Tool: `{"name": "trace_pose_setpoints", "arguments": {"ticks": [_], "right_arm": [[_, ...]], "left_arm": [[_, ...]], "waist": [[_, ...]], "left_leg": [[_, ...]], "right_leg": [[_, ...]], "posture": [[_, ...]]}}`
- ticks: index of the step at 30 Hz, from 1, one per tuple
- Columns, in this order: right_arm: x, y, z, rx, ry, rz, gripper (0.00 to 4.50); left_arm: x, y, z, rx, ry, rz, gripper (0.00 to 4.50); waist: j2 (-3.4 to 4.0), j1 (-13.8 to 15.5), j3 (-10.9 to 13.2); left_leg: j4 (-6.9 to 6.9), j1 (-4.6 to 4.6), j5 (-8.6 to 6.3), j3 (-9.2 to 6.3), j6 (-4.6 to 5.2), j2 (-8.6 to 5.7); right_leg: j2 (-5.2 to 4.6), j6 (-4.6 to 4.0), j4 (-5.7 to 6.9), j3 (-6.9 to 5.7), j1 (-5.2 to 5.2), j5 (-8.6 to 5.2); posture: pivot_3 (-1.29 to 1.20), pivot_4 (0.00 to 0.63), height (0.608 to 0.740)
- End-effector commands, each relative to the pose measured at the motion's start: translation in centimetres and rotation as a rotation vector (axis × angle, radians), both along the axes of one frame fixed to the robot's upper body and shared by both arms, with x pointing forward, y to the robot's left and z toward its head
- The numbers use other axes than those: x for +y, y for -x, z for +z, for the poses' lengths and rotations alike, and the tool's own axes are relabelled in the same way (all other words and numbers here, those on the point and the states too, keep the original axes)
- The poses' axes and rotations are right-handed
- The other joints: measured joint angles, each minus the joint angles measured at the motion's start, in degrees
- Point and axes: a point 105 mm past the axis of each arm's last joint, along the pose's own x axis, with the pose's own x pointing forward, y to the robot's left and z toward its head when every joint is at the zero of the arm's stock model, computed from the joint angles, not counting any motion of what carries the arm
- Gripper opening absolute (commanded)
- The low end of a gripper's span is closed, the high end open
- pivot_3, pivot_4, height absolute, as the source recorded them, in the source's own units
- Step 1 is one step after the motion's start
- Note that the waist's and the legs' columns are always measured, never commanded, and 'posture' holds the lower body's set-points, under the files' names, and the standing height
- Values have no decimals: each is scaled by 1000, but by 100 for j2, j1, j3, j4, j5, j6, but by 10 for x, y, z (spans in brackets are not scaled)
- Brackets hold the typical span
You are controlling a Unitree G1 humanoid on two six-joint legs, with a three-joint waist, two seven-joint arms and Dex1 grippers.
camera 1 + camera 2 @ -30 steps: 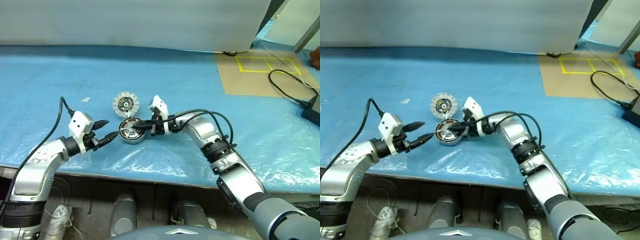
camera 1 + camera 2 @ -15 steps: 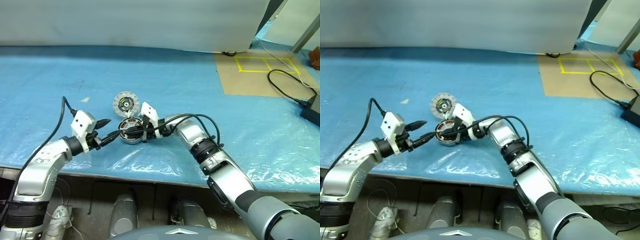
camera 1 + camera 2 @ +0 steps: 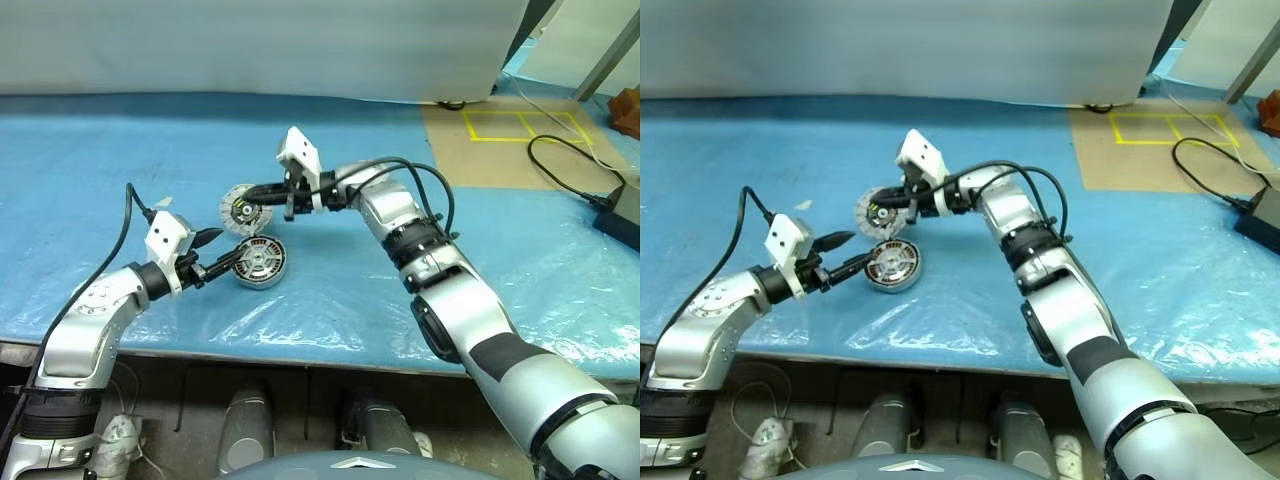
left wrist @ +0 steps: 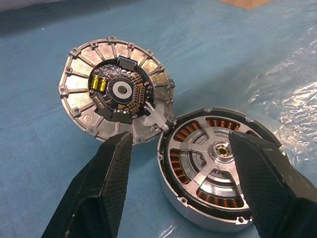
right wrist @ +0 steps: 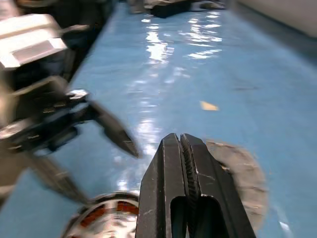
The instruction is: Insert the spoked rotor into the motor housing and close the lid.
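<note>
1. Above the lid (image 3: 243, 209), your right gripper (image 3: 258, 190) is pinched shut and empty.
2. Your left gripper (image 3: 222, 254) stands wide, empty, just beside the motor housing (image 3: 260, 262) on the desk (image 3: 500, 230).
3. Rotor (image 4: 215, 151) looks seated; closing the lid comes next, so grasp its rim.

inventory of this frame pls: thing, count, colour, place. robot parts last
motor housing: 1, silver rim with copper windings and a spoked part seated inside, on the blue sheet near the front edge
lid: 1, silver disc with a dark circuit centre, just behind the housing, touching it
blue plastic sheet: 1, covers the table
cardboard with yellow tape: 1, brown, far right
black cable and adapter: 1, right edge
left end effector: open, straddling the housing's left side
right end effector: shut, raised over the lid
</note>
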Motion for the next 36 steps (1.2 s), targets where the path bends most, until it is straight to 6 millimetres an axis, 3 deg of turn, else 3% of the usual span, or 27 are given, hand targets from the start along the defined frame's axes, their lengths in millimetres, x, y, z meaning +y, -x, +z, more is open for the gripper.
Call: {"name": "trace_pose_setpoints", "arguments": {"ticks": [1, 5, 13, 16, 19, 22, 27, 28, 30, 36], "right_arm": [[-18, -35, 20, -3, -123, -282, 0], [-25, -48, 27, 44, -206, -428, 0], [-17, -41, -13, 175, -133, -416, 0], [-9, -29, -14, 153, -103, -278, 0], [-9, -5, -18, -55, 91, 7, 0], [-31, 27, -26, -215, 312, 347, 0], [-58, 54, -48, -402, 577, 600, 0], [-62, 57, -55, -452, 641, 641, 419], [-65, 59, -63, -509, 715, 685, 845], [-56, 57, -68, -644, 812, 745, 2740]], "left_arm": [[-1, 1, 7, -43, -7, 7, 3259], [0, 5, 4, -40, 0, 23, 3259], [3, 1, 11, -48, 32, 56, 3259], [4, 5, 12, -43, 23, 44, 3259], [7, 12, 12, -29, -2, 23, 3259], [16, 14, 12, -20, -11, 32, 3259], [22, 9, 10, -15, -25, 42, 3259], [20, 8, 10, -18, -23, 39, 3287], [15, 5, 11, -23, -15, 28, 3287], [9, 5, 8, -3, -10, 8, 3287]], "waist": [[0, 6, 0], [2, -17, 1], [4, -25, 2], [4, -14, 2], [3, -6, 2], [3, 31, 3], [3, 15, 3], [4, 1, 3], [4, -33, 3], [5, -41, 4]], "left_leg": [[0, -4, 0, 0, 0, -1], [-2, -5, 0, 0, 0, 2], [-1, -5, -1, 5, 3, 10], [5, -8, -1, 5, 3, 10], [8, -12, -4, 5, 9, 10], [10, -17, -12, 3, 24, 11], [38, -20, -18, 1, 35, 18], [45, -19, -18, 1, 35, 21], [59, -17, -18, 2, 35, 30], [83, -11, -19, 2, 34, 33]], "right_leg": [[0, 0, -1, 0, -2, 0], [1, 0, 1, 0, -8, 0], [5, -6, 12, -2, -14, -3], [4, -6, 12, -2, -13, -3], [4, -6, 11, -4, -14, -3], [4, -5, 11, -8, -13, -2], [5, -3, 15, -9, -10, -1], [6, -4, 19, -9, -9, -2], [11, -6, 26, -8, -7, -2], [12, -10, 53, -2, -7, -2]], "posture": [[0, 150, 740], [0, 150, 740], [0, 150, 740], [0, 150, 740], [0, 150, 740], [0, 150, 740], [0, 150, 740], [0, 150, 740], [0, 150, 740], [0, 150, 740]]}}
